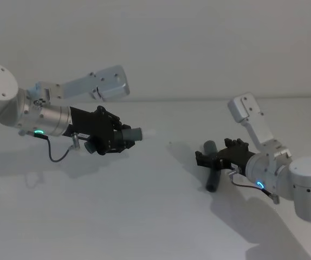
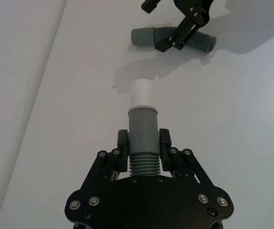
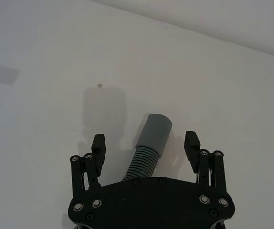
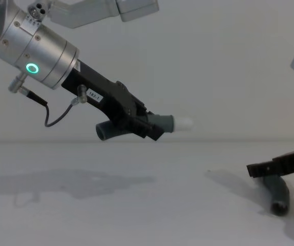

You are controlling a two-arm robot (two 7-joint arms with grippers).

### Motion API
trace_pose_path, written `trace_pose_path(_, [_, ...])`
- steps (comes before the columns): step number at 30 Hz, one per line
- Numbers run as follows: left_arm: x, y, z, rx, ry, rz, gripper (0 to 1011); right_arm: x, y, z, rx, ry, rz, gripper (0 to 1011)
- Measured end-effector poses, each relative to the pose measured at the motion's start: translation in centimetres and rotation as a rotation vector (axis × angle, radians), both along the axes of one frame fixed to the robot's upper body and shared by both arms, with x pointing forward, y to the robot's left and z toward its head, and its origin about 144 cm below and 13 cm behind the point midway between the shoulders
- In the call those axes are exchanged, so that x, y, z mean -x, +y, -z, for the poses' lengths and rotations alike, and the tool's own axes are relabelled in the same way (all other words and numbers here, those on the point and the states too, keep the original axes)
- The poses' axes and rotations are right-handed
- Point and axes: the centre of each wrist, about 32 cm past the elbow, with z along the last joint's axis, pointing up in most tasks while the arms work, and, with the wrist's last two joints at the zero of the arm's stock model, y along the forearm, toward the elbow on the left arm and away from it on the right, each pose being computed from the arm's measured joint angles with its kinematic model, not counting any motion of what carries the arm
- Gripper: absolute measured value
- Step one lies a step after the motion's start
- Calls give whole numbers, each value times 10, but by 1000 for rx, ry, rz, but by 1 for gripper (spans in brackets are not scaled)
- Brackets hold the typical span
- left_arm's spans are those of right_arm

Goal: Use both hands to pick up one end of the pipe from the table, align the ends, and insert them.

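Note:
My left gripper [image 1: 124, 137] is shut on one pipe piece [image 1: 135, 133] and holds it in the air above the table [image 1: 144, 216]. Its pale whitish tip [image 2: 141, 93] sticks out past the fingers, pointing toward the right arm. The second pipe piece [image 1: 211, 176] lies on the table at the right. My right gripper [image 3: 145, 143] is low over it and open, one finger on each side of its ribbed neck without touching. That piece's smooth grey end [image 3: 155, 125] points away from the palm. From the chest, the right gripper [image 4: 277, 166] hovers just over the lying piece [image 4: 277, 192].
The white table stretches bare between the two arms and toward the front. A white wall [image 1: 172, 43] closes the back. A thin black cable [image 4: 55, 115] loops under the left wrist.

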Motion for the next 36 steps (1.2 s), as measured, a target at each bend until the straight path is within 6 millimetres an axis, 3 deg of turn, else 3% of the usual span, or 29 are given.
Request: trace_pose_path(36, [0, 0, 0, 0, 0, 0, 344, 3, 3, 10, -16, 58, 23, 999])
